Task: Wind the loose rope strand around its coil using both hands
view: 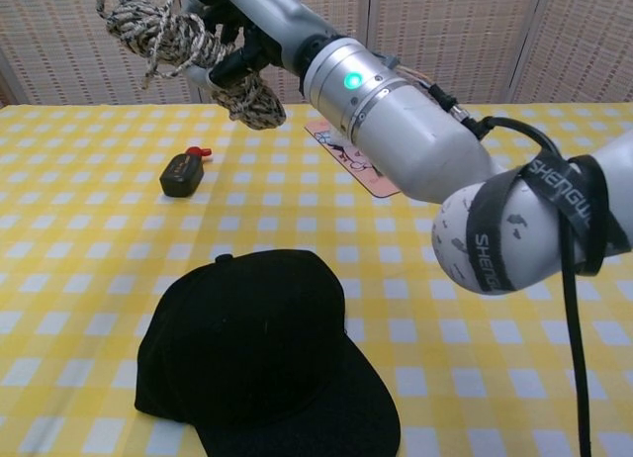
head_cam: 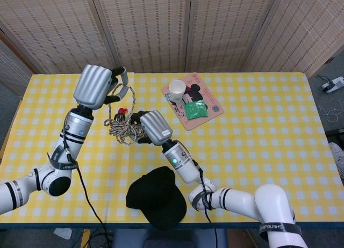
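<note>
1. Nearest you, below your right hand, sits the black cap (view: 262, 353): soft matte fabric, rounded crown, flat brim. It's not part of the job.
2. Your right hand (head_cam: 154, 127) is wrapped around the rope coil (view: 178, 46), holding it up off the table (head_cam: 258, 151). The fingers (view: 232, 61) clamp the bundle's middle, and the lower end bulges out beneath them.
3. The coil is speckled braided cord, tan and dark, rough-looking, bunched into a fat uneven hank with loops sticking out on the side away from your palm.
4. The loose strand (head_cam: 115, 103) runs up from the coil to your left hand (head_cam: 95, 86), just above and beyond the right. That hand pinches the strand near its top, but the line hangs in a slack, curved loop.
5. Progress, as a judgement: mid-winding. The bundle already looks wrapped in places, but free strand remains, so more turns are needed, then the end secured.
6. Under and behind the coil lies a small dark device with a red tip (view: 183, 172), hard plastic by the look.
7. Far beyond your right hand: a paper cup (head_cam: 177, 88) and a green packet (head_cam: 195, 109) on a pink mat (head_cam: 212, 109).
</note>
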`<control>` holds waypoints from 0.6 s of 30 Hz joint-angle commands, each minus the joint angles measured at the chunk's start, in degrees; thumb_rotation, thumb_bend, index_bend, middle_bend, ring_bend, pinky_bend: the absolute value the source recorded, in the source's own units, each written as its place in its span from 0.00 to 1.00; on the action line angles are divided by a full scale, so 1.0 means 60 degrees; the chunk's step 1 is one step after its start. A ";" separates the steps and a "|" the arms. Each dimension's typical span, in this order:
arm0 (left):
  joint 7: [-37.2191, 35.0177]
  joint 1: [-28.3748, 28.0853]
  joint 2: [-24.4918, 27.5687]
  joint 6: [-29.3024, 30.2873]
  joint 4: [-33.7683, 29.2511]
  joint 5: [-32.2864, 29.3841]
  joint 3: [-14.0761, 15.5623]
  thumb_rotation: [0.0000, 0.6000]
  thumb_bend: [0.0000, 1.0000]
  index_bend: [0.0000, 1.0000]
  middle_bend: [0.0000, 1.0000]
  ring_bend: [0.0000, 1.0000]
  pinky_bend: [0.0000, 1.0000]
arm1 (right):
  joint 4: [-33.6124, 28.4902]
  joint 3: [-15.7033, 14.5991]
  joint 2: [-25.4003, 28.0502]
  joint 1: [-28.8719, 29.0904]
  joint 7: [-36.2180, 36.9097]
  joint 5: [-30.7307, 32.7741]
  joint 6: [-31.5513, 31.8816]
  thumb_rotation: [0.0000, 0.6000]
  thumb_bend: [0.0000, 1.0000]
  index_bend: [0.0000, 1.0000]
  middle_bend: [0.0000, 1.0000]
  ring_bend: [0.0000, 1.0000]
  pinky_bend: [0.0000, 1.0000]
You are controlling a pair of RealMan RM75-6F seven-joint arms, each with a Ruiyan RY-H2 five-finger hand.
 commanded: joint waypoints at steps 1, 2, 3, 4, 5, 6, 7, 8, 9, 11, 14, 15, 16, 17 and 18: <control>0.0144 -0.0057 -0.0033 -0.0053 0.0021 -0.0210 0.0001 1.00 0.42 0.83 1.00 1.00 1.00 | 0.0040 0.0027 -0.0022 0.0025 0.0109 -0.0039 0.0003 1.00 0.58 0.83 0.60 0.51 0.63; 0.0181 -0.0071 -0.0042 -0.0056 0.0019 -0.0260 -0.0004 1.00 0.42 0.83 1.00 1.00 1.00 | 0.0056 0.0044 -0.0041 0.0042 0.0161 -0.0054 0.0008 1.00 0.58 0.83 0.60 0.51 0.63; 0.0217 -0.0094 -0.0053 -0.0069 0.0021 -0.0314 -0.0011 1.00 0.42 0.83 1.00 1.00 1.00 | 0.0054 0.0034 -0.0041 0.0064 0.0258 -0.0101 -0.0015 1.00 0.58 0.83 0.60 0.51 0.63; 0.0244 -0.0112 -0.0061 -0.0078 0.0033 -0.0348 -0.0013 1.00 0.42 0.83 1.00 1.00 1.00 | 0.0060 0.0021 -0.0041 0.0073 0.0318 -0.0152 0.0000 1.00 0.57 0.83 0.60 0.51 0.63; 0.0287 -0.0135 -0.0075 -0.0086 0.0068 -0.0390 -0.0013 1.00 0.42 0.83 1.00 1.00 1.00 | 0.0074 -0.0013 -0.0039 0.0080 0.0411 -0.0234 0.0022 1.00 0.57 0.83 0.60 0.51 0.63; 0.0305 -0.0149 -0.0086 -0.0090 0.0091 -0.0414 -0.0015 1.00 0.42 0.83 1.00 1.00 1.00 | 0.0075 -0.0040 -0.0028 0.0082 0.0469 -0.0276 0.0015 1.00 0.57 0.83 0.60 0.51 0.63; 0.0338 -0.0173 -0.0116 -0.0104 0.0143 -0.0475 -0.0014 1.00 0.42 0.83 1.00 1.00 1.00 | 0.0079 -0.0085 -0.0004 0.0079 0.0581 -0.0352 0.0013 1.00 0.57 0.83 0.60 0.51 0.63; 0.0370 -0.0190 -0.0131 -0.0127 0.0184 -0.0534 -0.0009 1.00 0.42 0.83 1.00 1.00 1.00 | 0.0094 -0.0112 0.0006 0.0076 0.0643 -0.0399 0.0021 1.00 0.57 0.83 0.60 0.51 0.63; 0.0442 -0.0210 -0.0144 -0.0154 0.0242 -0.0604 0.0013 1.00 0.42 0.83 1.00 1.00 1.00 | 0.0105 -0.0159 0.0032 0.0064 0.0764 -0.0471 0.0025 1.00 0.56 0.83 0.60 0.51 0.63; 0.0629 -0.0238 -0.0159 -0.0188 0.0349 -0.0709 0.0082 1.00 0.42 0.83 1.00 1.00 1.00 | 0.0123 -0.0229 0.0085 0.0017 0.0989 -0.0592 0.0085 1.00 0.56 0.84 0.61 0.51 0.63; 0.0860 -0.0238 -0.0157 -0.0214 0.0507 -0.0845 0.0190 1.00 0.42 0.83 1.00 1.00 1.00 | 0.0142 -0.0345 0.0182 -0.0083 0.1421 -0.0771 0.0188 1.00 0.55 0.84 0.61 0.51 0.63; 0.0869 -0.0223 -0.0155 -0.0237 0.0536 -0.0918 0.0205 1.00 0.42 0.83 1.00 1.00 1.00 | 0.0164 -0.0392 0.0214 -0.0111 0.1529 -0.0829 0.0208 1.00 0.54 0.84 0.61 0.51 0.63; 0.0861 -0.0207 -0.0141 -0.0272 0.0559 -0.0986 0.0217 1.00 0.42 0.83 1.00 1.00 1.00 | 0.0187 -0.0439 0.0243 -0.0139 0.1645 -0.0885 0.0228 1.00 0.54 0.84 0.61 0.51 0.63; 0.0903 -0.0185 -0.0111 -0.0303 0.0623 -0.1032 0.0259 1.00 0.42 0.83 1.00 1.00 1.00 | 0.0199 -0.0501 0.0284 -0.0181 0.1834 -0.0958 0.0257 1.00 0.54 0.84 0.61 0.51 0.63; 0.0934 -0.0167 -0.0095 -0.0316 0.0675 -0.1053 0.0294 1.00 0.42 0.83 1.00 1.00 1.00 | 0.0225 -0.0534 0.0302 -0.0214 0.1955 -0.1006 0.0299 1.00 0.54 0.84 0.61 0.51 0.63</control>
